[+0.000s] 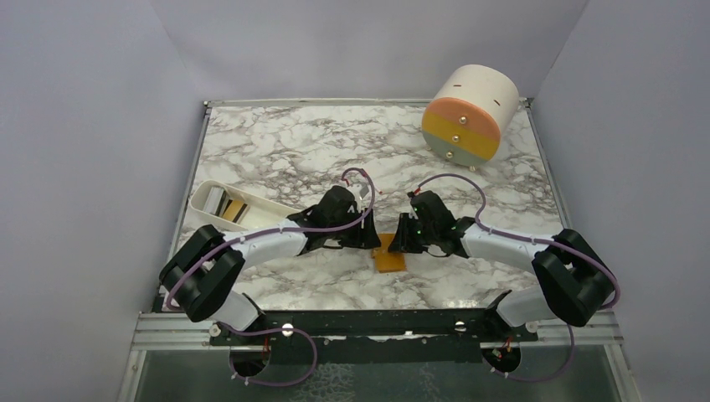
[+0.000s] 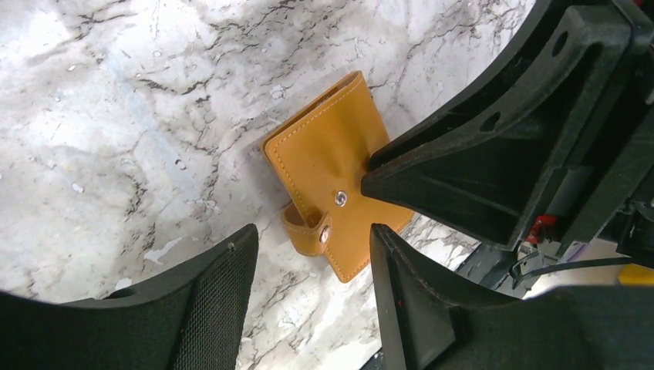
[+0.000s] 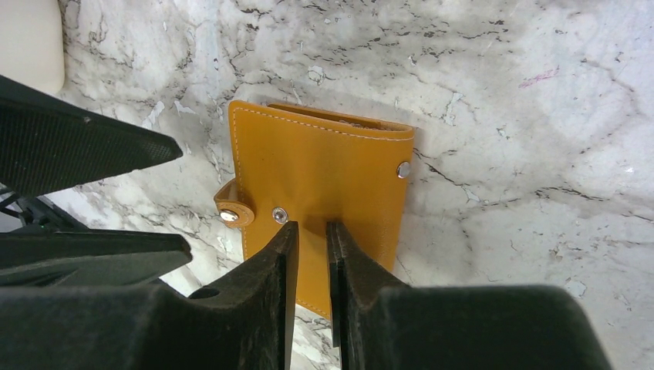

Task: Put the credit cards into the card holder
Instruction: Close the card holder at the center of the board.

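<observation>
Both white-and-black arms reach inward, wrists nearly meeting. Left black two-finger gripper [image 2: 312,254] jaws spread apart, nothing between. Right black two-finger gripper [image 3: 308,239] jaws nearly together, tips pointing down, narrow gap only.

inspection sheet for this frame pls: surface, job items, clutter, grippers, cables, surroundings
Surface: marble-pattern table, no spills seen.
Job's things: card holder lies folded shut near the front centre, snap strap undone; cards stand in the white tray at left, not yet loaded.
Clutter: cream-orange drum on its side at the far right corner.
Grippers: left gripper open, fingers either side of the strap; right gripper nearly closed, tips pressing on the holder's cover, nothing between them.
Cables: purple cables loop along both arms and under the front rail, none snagged.
Surroundings: plain grey walls, metal frame along the front edge.
</observation>
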You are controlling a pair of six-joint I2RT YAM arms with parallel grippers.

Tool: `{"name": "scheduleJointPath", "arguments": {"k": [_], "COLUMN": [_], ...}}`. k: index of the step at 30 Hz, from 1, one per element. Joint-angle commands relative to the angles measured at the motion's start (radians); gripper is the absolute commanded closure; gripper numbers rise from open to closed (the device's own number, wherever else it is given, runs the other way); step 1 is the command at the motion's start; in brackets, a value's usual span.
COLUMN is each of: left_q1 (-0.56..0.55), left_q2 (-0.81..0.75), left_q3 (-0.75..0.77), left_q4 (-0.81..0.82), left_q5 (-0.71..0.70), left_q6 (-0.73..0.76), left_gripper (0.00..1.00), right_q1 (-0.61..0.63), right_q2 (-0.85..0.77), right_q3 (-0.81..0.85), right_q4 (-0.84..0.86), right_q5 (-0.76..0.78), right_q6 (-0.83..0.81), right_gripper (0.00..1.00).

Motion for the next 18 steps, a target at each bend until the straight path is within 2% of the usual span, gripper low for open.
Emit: {"name": "scheduleJointPath", "arguments": {"k": [1, 8, 13, 18], "left_q1": [-0.014, -0.032, -0.031, -0.033], "left_q2": [0.061, 0.123, 0.091, 0.063], "left_q3": [0.046, 0.087, 0.085, 0.082], "left_q4": [-0.025, -0.103, -0.16, -0.18], "left_q5": [0.01, -0.08, -0.161, -0.173], "left_q6": [0.039, 0.065, 0.08, 0.082], "left_gripper": [0.42, 0.45, 0.57, 0.68], "right_q1": [0.007, 0.007, 0.007, 0.007], "right_q2": [0.013, 0.018, 0.031, 0.037], "right_q3": [-0.01, -0.041, -0.046, -0.061], "right_q4": [-0.048, -0.02, -0.016, 0.001], "right_q5": [0.06, 0.054, 0.063, 0.061], "right_q6": [-0.021, -0.011, -0.014, -0.011], "right_gripper": [0.79, 0.8, 0.8, 0.8]}}
